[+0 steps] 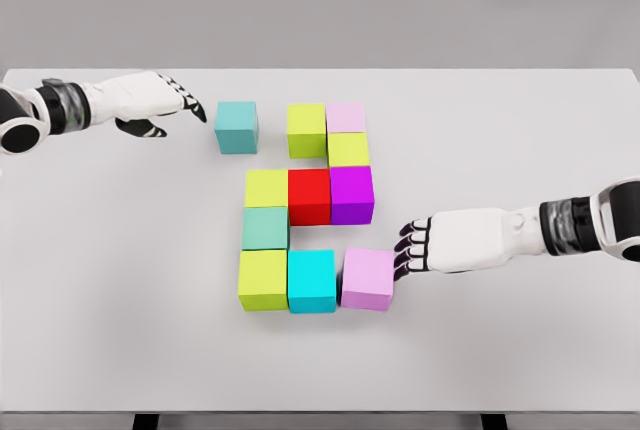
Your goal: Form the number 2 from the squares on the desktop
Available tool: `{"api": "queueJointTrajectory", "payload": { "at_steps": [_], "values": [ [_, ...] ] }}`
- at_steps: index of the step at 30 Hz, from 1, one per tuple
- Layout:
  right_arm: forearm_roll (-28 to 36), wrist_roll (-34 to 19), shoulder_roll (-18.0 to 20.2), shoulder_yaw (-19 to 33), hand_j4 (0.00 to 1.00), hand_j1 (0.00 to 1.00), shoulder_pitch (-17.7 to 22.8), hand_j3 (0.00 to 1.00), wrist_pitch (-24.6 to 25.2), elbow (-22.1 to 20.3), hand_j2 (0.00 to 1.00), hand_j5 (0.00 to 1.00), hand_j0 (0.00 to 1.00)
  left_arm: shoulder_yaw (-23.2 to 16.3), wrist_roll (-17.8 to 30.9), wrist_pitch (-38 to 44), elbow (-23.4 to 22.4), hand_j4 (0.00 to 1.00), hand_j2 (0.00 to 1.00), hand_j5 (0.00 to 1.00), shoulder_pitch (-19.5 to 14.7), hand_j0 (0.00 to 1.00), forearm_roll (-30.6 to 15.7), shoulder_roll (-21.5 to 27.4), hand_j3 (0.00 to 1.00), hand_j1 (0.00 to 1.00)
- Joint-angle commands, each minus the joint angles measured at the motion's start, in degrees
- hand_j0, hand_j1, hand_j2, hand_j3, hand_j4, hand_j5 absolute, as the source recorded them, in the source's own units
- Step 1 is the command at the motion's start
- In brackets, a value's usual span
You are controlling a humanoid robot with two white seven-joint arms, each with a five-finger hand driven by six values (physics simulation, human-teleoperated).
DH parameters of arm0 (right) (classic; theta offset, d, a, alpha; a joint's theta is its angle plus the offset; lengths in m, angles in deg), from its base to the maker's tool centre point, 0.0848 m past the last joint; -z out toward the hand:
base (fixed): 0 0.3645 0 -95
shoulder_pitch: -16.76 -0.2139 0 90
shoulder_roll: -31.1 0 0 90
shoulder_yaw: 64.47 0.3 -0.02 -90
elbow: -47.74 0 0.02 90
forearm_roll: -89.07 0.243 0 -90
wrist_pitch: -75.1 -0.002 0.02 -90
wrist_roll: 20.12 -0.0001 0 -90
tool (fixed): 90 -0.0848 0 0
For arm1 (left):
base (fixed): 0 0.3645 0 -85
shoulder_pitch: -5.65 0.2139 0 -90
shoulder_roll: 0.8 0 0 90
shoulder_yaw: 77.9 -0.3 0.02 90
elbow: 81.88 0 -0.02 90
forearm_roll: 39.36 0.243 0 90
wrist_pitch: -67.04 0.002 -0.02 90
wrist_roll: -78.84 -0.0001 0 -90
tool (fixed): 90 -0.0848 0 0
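Nearest the camera, along the lower middle of the frame, runs the bottom stroke of the figure: a lime-green cube (pixel 263 279), a bright cyan cube (pixel 311 280) touching it, and a lilac-pink cube (pixel 368 278) at the right end, slightly skewed and not quite flush with the cyan one.

The broad white worktop (pixel 520 140) carries everything. The block figure sits at its centre and already reads as a 2, its long axis running from the near edge away towards the far edge, top pointing away from the camera. A muted green cube (pixel 265 227) forms the left upright, then a yellow-green cube (pixel 267 187), a red cube (pixel 309 195) and a purple cube (pixel 351 193) make the middle bar. Above the purple, a yellow cube (pixel 348 148) climbs the right side to a pale pink cube (pixel 345 117) and an olive-yellow cube (pixel 306 129) on the top bar.

A teal cube (pixel 236 126) stands just left of that top bar, with a gap; I judge it the top stroke's missing left end.

The white right hand (pixel 413 247), at centre right, has its fingers extended together against the lilac-pink cube's right face, gripping nothing, presumably to push it square. The white left hand (pixel 165 100), upper left, hovers near the teal cube, fingers loosely extended, empty.
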Motion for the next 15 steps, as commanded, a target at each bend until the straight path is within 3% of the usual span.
{"api": "queueJointTrajectory", "payload": {
  "at_steps": [1, 15],
  "values": [
    [0.32, 0.01, -0.23, 0.07, 0.93, 0.93, 0.00, 0.93, 0.03, 0.15, 0.93, 0.93, 0.93, -0.02, -0.02, 0.07, 0.23, 0.73, 0.73, 0.73, -0.09, 0.73, -0.30, -0.03, 0.73, 0.73],
    [0.50, -0.08, -0.23, 1.38, 0.93, 0.93, 0.00, 0.93, 0.03, 0.06, 0.93, 0.93, 0.93, -0.02, 0.41, 0.07, 0.49, 0.73, 0.73, 0.73, 0.00, 0.73, -0.38, -1.53, 0.73, 0.73]
  ]
}}
